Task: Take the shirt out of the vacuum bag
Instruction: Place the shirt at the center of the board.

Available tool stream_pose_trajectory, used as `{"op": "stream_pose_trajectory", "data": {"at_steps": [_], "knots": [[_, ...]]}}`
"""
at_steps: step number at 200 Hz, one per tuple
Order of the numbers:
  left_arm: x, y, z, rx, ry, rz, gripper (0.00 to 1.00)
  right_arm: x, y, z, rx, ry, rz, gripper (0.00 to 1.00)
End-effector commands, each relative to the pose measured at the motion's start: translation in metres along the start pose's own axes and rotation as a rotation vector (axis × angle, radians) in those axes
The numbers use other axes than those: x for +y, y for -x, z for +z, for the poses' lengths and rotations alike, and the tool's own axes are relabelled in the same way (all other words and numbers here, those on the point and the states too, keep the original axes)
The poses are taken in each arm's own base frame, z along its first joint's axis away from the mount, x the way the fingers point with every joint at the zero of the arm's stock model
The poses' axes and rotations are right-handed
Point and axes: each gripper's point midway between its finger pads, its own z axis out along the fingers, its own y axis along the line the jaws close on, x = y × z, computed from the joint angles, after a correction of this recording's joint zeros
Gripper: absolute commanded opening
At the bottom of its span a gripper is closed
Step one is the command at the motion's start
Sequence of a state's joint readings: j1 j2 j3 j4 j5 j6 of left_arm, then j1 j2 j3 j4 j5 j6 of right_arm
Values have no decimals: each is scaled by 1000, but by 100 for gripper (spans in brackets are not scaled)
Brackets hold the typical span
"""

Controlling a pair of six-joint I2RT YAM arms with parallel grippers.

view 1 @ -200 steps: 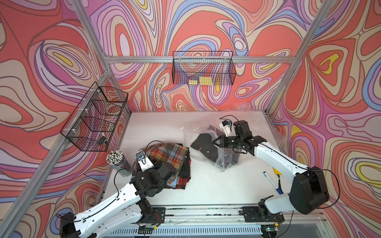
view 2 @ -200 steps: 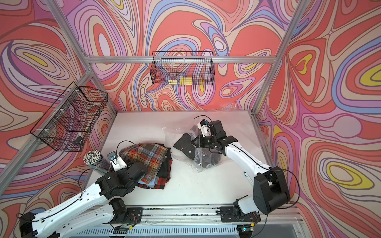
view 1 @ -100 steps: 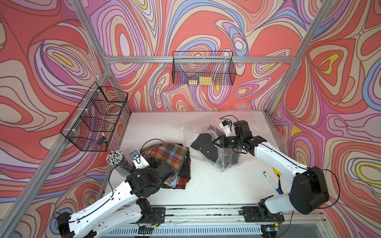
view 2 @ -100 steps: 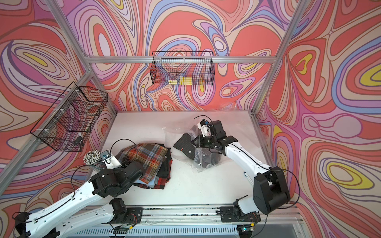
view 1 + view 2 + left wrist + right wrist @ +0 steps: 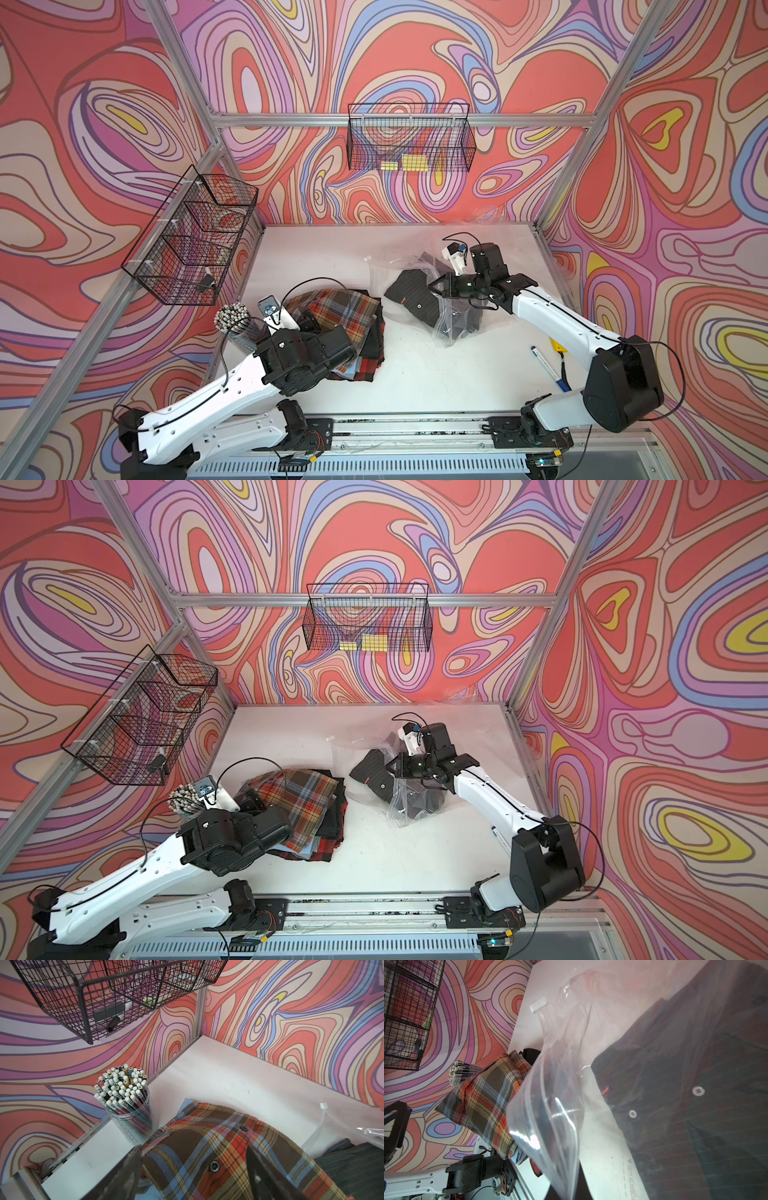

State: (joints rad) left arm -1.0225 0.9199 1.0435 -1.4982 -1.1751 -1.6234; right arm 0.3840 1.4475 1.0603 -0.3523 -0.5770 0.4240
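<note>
The vacuum bag (image 5: 453, 328) (image 5: 401, 810) is a crumpled clear plastic bag right of the table's middle. A dark pinstriped shirt (image 5: 409, 293) (image 5: 374, 777) lies at its left end, and I see this shirt (image 5: 695, 1084) through the plastic film in the right wrist view. My right gripper (image 5: 434, 286) (image 5: 566, 1188) is shut on a fold of the bag (image 5: 550, 1105). My left gripper (image 5: 193, 1148) (image 5: 306, 321) stands open over a plaid shirt (image 5: 336, 311) (image 5: 207, 1142) on the left, one finger on either side of its hump.
The plaid shirt tops a pile of folded clothes (image 5: 365, 361). A clear cup of pencils (image 5: 232, 322) (image 5: 122, 1093) stands at the table's left edge beside my left wrist. Wire baskets (image 5: 191, 241) (image 5: 409, 143) hang on the walls. A blue pen (image 5: 548, 368) lies at front right.
My left gripper's jaws have spread wider over the plaid shirt and the left arm has risen a little. The right arm and the bag have not moved.
</note>
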Motion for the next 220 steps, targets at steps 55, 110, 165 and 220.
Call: {"op": "stream_pose_trajectory", "data": {"at_steps": [55,110,165,220], "knots": [[-11,15,3,-236,-28,-41,99,14,6,-4,-18,46,-23,0],[-39,-38,55,-118,-93,-167,99,15,1,-6,-12,46,-29,0],[-70,-64,74,35,-159,-199,99,13,-2,-6,-12,45,-31,0],[-25,-161,81,235,9,-207,92,12,-6,-8,-5,35,-38,0]]}}
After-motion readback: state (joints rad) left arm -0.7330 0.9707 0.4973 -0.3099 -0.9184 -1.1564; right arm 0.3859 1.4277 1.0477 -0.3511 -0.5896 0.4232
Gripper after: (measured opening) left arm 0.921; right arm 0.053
